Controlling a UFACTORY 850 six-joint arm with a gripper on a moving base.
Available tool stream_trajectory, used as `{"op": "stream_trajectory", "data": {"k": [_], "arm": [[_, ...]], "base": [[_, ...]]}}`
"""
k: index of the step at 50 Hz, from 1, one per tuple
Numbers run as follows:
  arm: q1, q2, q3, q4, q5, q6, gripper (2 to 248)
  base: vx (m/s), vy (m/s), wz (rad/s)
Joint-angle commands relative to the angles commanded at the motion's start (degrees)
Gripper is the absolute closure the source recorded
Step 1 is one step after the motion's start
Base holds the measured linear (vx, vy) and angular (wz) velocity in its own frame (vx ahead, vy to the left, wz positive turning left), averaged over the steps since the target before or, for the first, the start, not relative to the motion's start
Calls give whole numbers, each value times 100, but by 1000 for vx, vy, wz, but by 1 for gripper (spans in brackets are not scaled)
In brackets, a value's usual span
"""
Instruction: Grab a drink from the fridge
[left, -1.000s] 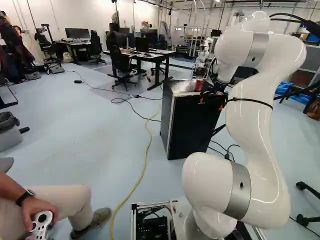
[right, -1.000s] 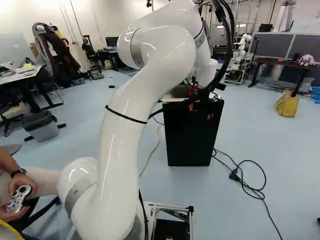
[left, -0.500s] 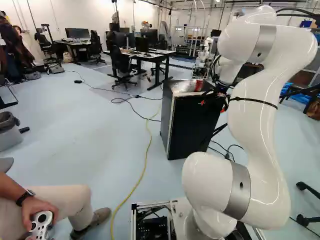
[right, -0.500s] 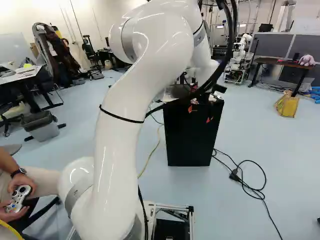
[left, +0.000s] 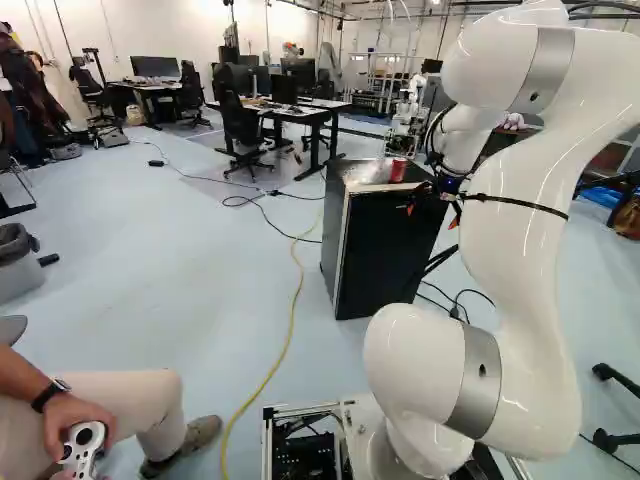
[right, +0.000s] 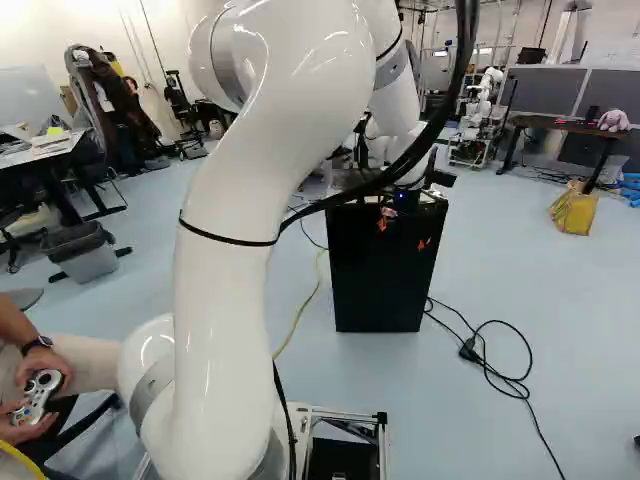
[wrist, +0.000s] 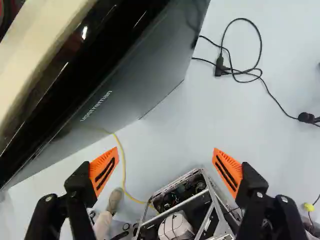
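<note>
Fingers apart, the end effector (wrist: 166, 151) had drawn back, baring the red can (left: 398, 171) at its left-base-view eleven o'clock; the mini fridge (left: 385, 255) seemingly still needed opening.

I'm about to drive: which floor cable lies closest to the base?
The yellow cable, running from beside the fridge past the base's left; the black cables lie farther off.
</note>
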Motion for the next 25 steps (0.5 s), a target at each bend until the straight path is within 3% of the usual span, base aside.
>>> {"op": "stream_trajectory", "data": {"k": [25], "arm": [[-22, 614, 856, -686, 1128, 0, 3]], "base": [[0, 0, 0]]}}
